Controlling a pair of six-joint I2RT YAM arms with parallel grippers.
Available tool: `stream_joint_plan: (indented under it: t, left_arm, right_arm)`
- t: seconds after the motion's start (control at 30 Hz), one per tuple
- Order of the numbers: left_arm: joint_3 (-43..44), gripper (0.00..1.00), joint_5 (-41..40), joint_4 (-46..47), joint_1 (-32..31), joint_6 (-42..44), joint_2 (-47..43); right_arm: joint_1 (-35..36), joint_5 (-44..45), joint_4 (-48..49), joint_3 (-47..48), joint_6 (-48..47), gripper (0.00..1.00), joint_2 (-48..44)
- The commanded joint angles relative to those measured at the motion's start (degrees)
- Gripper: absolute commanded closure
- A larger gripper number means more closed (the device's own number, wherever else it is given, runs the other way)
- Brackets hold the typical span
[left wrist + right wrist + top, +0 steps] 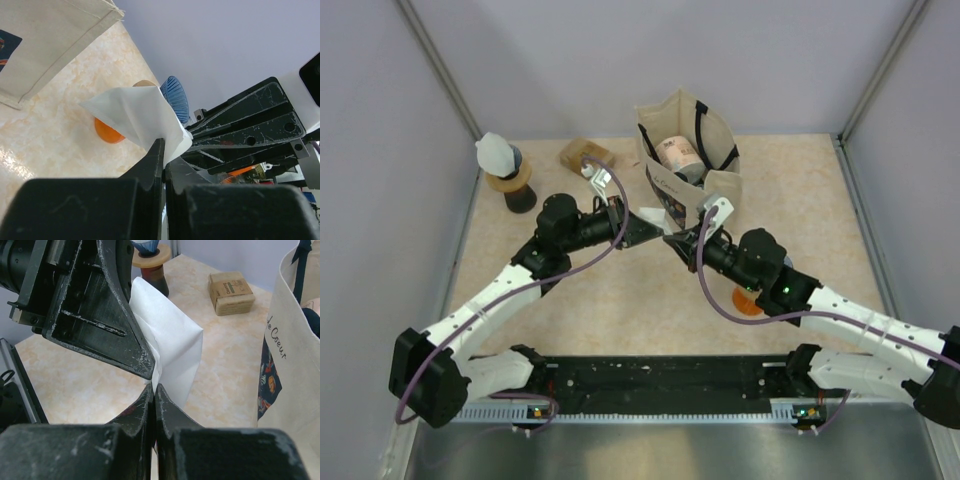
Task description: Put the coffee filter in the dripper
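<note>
Beige stone-look table (820,200), grey walls. A cloth tote bag (715,130) stands just behind both claws, cropped in the wrist views. The left gripper (163,155) and right gripper (153,395) each clench the white coffee filter (135,112) held between them. The filter half hides an orange-based blue cone (175,97). The dripper (508,172) stands well to the left of the left gripper.

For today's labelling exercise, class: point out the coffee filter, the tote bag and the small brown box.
coffee filter (170,342), right wrist view, its white paper face.
tote bag (300,400), right wrist view, its cream cloth side.
small brown box (231,286), right wrist view, its top face.
</note>
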Motion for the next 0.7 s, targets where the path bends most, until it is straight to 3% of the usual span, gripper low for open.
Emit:
stream_joint_plan:
  t: [0.0, 0.1, 0.3, 0.37, 0.5, 0.67]
  left_arm:
    - [0.9, 1.00, -0.3, 2.6, 0.0, 1.5, -1.8]
    - [1.1, 1.00, -0.2, 2.0, -0.1, 1.7, -1.8]
    - [2.9, 1.00, 1.4, -2.3, 0.0, 4.9, -2.3]
    - [4.0, 1.00, 3.7, -6.6, -0.1, 8.0, -2.5]
    - [4.6, 1.00, 5.0, -12.5, -0.1, 13.0, -3.0]
    - [5.0, 1.00, 7.4, -16.4, 0.0, 15.0, -4.3]
  right_arm:
    - [0.2, -1.9, 3.2, -0.6, 1.9, 0.98, -1.5]
    - [0.2, -4.2, 2.1, -0.5, 1.9, 0.84, -1.7]
    - [0.2, -2.3, -5.7, 1.9, 2.3, 0.68, -3.9]
    - [-0.7, -0.5, -9.0, 4.1, 4.1, 0.67, -5.1]
    - [-3.0, -14.3, -14.8, 8.7, 5.2, 0.68, -4.9]
    - [-3.6, -19.0, -21.3, 12.8, 4.0, 0.68, -2.8]
